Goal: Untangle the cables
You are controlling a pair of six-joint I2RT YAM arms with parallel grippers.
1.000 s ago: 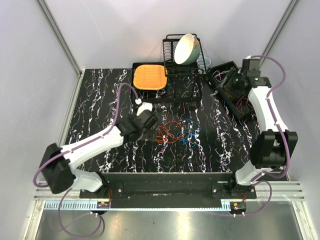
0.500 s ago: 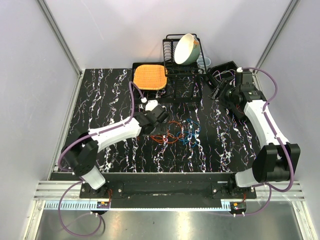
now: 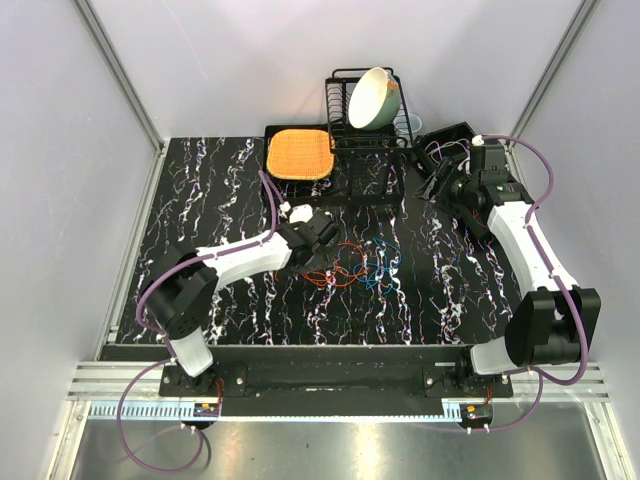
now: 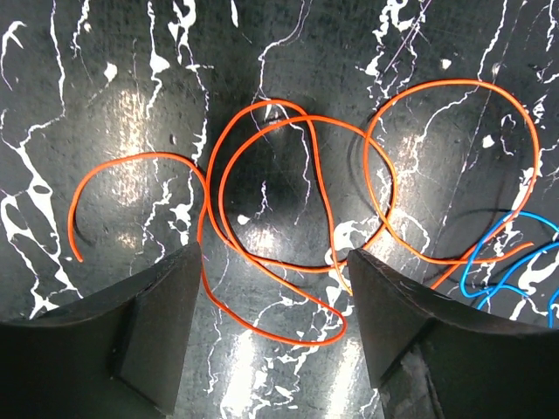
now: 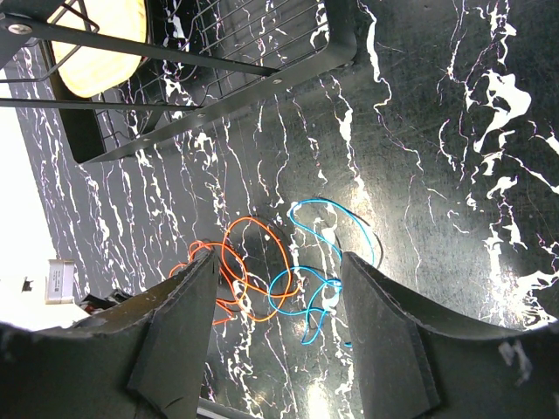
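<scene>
Several tangled cables (image 3: 352, 266) lie beneath the left gripper (image 4: 272, 257).

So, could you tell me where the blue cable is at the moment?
The blue cable lies mid-table in the top view, on the right side of the tangle, overlapping the orange cables, in front of the dish rack.

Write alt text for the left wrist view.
Looped orange cables lie tangled on a black, white-veined table, their lower loops between the two dark fingers of the open left pincer. A blue cable enters at the right edge beside them.
</scene>
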